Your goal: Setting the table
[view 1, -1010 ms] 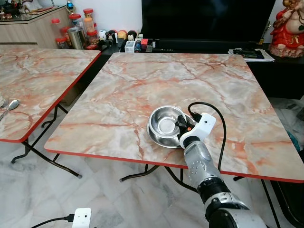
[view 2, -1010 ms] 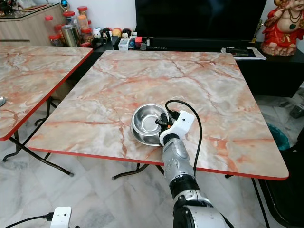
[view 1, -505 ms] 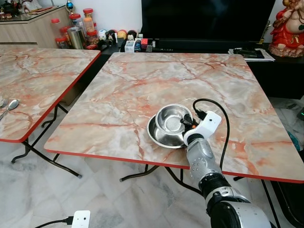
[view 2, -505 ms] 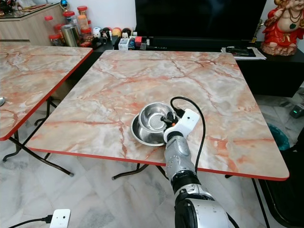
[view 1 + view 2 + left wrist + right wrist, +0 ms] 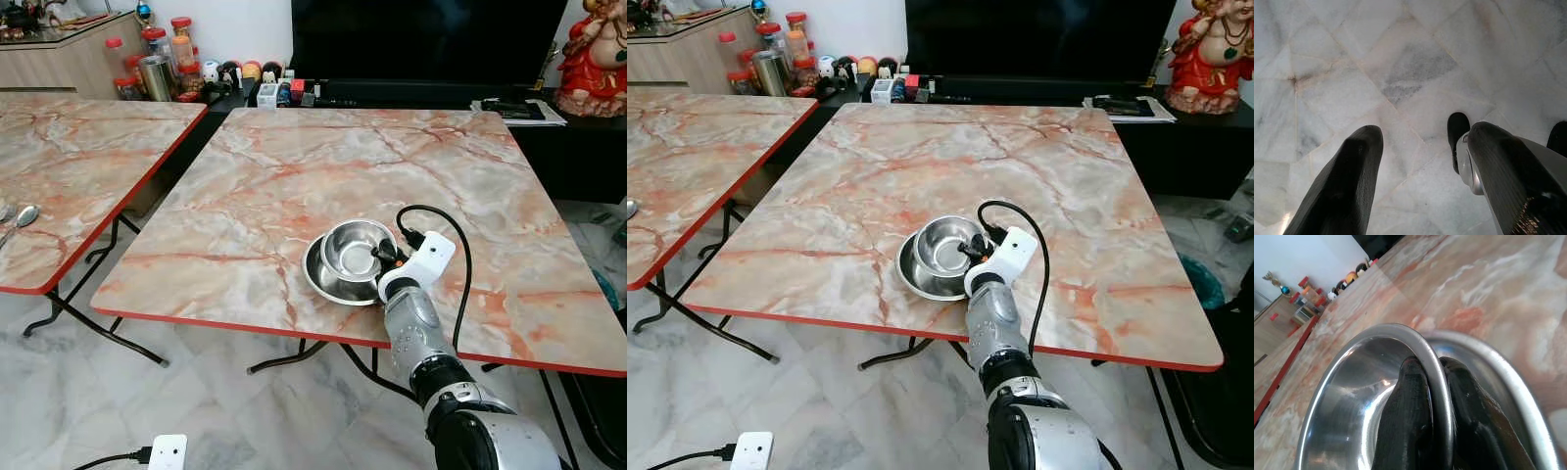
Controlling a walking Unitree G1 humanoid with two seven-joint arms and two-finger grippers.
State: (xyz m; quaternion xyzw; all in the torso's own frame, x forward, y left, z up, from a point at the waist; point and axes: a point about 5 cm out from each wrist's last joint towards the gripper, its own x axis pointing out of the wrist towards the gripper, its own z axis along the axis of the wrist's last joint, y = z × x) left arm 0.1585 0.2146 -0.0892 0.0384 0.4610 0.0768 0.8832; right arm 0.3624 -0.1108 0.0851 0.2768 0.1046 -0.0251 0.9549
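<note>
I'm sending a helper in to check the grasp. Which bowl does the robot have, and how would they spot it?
On the big marble table before the TV, near its front red edge, two steel bowls sit stacked. The right gripper pinches the rim of the smaller upper bowl, which tilts off-centre inside the wider lower bowl.
</note>
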